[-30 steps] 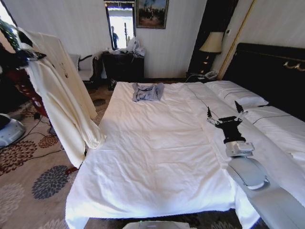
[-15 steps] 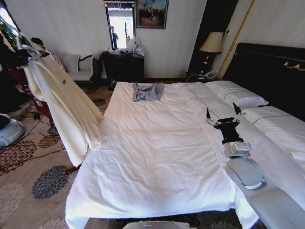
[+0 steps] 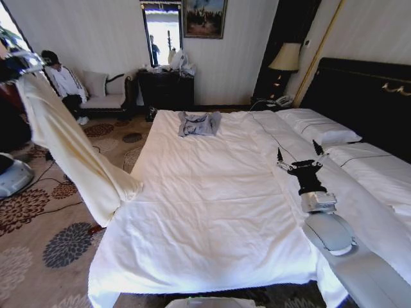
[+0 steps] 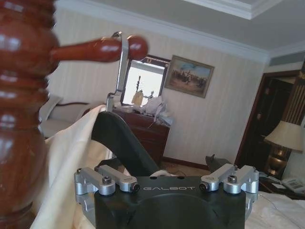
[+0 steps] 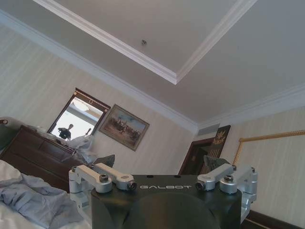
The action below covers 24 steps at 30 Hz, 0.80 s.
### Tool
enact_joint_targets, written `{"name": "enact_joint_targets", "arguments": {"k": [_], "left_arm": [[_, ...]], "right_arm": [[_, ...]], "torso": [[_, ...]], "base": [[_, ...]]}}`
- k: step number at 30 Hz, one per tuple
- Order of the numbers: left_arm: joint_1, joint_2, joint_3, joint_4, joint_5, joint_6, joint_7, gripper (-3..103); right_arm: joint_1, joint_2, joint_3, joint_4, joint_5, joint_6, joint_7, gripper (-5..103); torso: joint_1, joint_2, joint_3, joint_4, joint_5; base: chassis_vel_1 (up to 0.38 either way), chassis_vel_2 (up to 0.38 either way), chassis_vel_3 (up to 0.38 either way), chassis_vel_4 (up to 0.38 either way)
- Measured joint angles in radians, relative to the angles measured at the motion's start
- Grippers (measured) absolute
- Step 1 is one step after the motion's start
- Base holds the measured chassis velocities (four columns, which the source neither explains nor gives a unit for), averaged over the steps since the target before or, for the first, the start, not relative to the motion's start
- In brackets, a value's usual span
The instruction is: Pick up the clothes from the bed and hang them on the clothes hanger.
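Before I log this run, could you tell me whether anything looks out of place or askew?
Yes: the clothes hang slanted beside the bed, their lower end bunched against the mattress edge. The hanger hook sits near the tip of the red wooden peg. A small grey-blue garment lies crumpled on the bed.

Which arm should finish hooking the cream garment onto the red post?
Left. Its gripper is up beside the post's peg, where the hanger's hook and the garment are. The right gripper hovers open over the bed.

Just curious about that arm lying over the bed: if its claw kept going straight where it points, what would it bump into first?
Probably nothing close. The right gripper, open, points along the bed toward the far wall, so the way looks free over the white sheet, though depth is hard to judge.
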Motion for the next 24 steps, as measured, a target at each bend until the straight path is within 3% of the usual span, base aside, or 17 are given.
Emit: {"name": "enact_joint_targets", "arguments": {"k": [8, 15, 20, 22, 23, 24], "left_arm": [[-0.025, 0.094, 0.005, -0.035, -0.037, -0.001, -0.001, 100], [-0.051, 0.110, 0.018, -0.070, -0.061, -0.010, -0.030, 100], [-0.081, 0.076, 0.010, -0.147, -0.073, -0.082, -0.040, 100], [-0.050, 0.011, 0.009, -0.244, 0.006, -0.170, -0.049, 100], [-0.050, 0.011, 0.009, -0.244, 0.006, -0.170, -0.049, 100], [-0.028, -0.025, 0.012, -0.277, 0.058, -0.196, -0.065, 100]], "right_arm": [[-0.008, 0.000, -0.002, 0.005, -0.004, -0.002, 0.001, 100], [-0.010, -0.003, 0.000, 0.011, -0.004, -0.003, 0.002, 100], [-0.021, 0.006, 0.006, 0.014, 0.000, 0.000, 0.002, 100], [-0.037, 0.021, 0.010, 0.023, 0.061, 0.018, -0.003, 100], [-0.037, 0.021, 0.010, 0.023, 0.061, 0.018, -0.003, 100], [-0.046, 0.026, 0.013, 0.032, 0.107, 0.023, -0.007, 100]], "torso": [[0.000, 0.000, 0.000, 0.0002, 0.0003], [0.000, 0.000, 0.000, 0.0000, 0.0002], [0.000, 0.000, 0.000, 0.0002, 0.0003], [0.000, 0.000, 0.000, 0.0006, 0.0009], [0.000, 0.000, 0.000, 0.0006, 0.0009], [0.000, 0.000, 0.000, -0.0002, 0.0008]], "base": [[0.000, 0.000, 0.000, 0.000], [0.000, 0.000, 0.000, 0.000], [0.000, 0.000, 0.000, 0.000], [0.000, 0.000, 0.000, 0.000], [0.000, 0.000, 0.000, 0.000], [0.000, 0.000, 0.000, 0.000]]}}
